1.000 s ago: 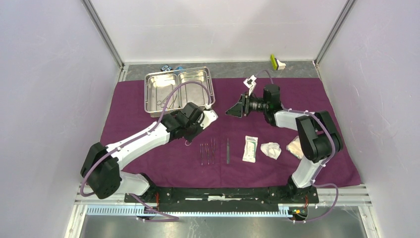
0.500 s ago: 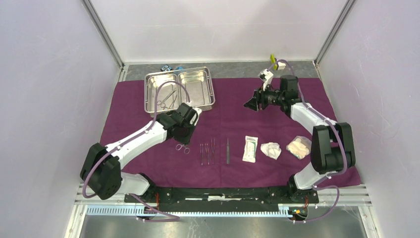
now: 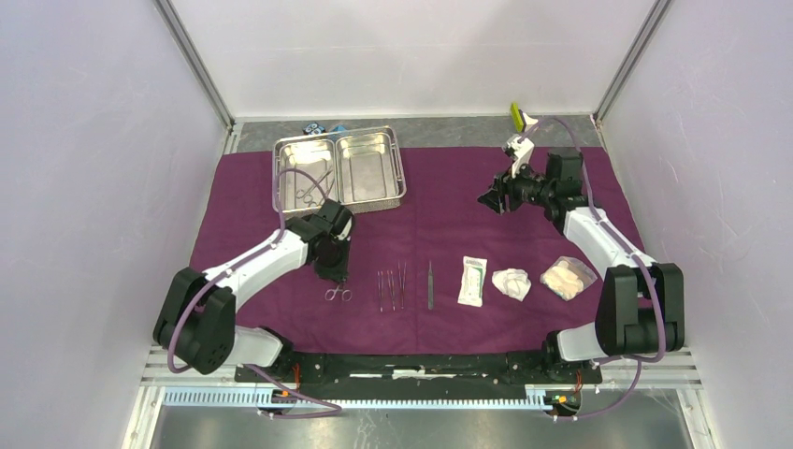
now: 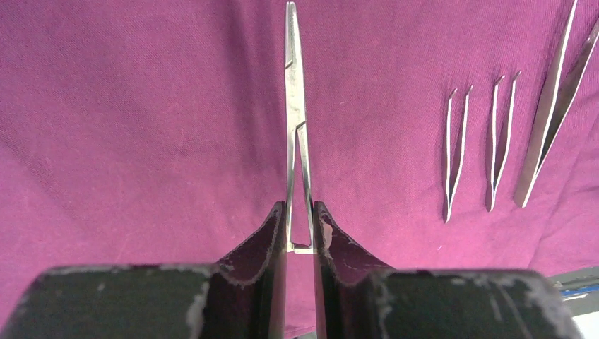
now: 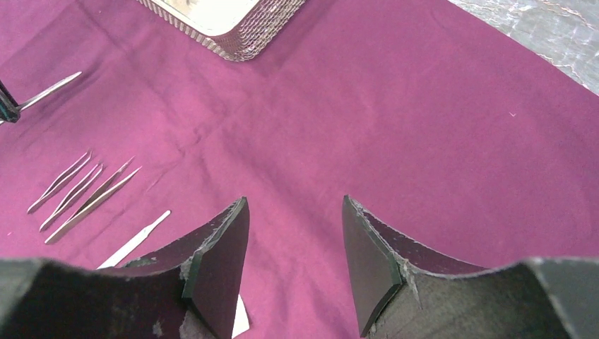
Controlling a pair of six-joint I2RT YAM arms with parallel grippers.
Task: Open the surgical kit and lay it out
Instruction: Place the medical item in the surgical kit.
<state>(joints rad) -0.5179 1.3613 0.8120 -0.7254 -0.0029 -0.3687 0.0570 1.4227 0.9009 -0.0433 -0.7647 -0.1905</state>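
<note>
Surgical kit is unwrapped: purple cloth (image 3: pixel 449 187) flat across the counter (image 3: pixel 449 131), steel tray (image 3: pixel 369 173) at the far left with instruments (image 3: pixel 313 190) lying in its left compartment. Left hand (image 4: pixel 300 219) is low over the near-left of the cloth, fingers (image 4: pixel 268 244) clamped tight on slim forceps (image 4: pixel 293 127). The ring end is down by the cloth, but contact I can't tell. Just right of it runs the laid-out row: tweezers (image 3: pixel 391 288), a slim straight tool (image 3: pixel 430 285), the white packet (image 3: pixel 473 281), then gauze wads (image 3: pixel 511 282) toward the right. Right hand (image 5: pixel 295 233) hovers over the far right of the cloth, spread apart, nothing in it.
</note>
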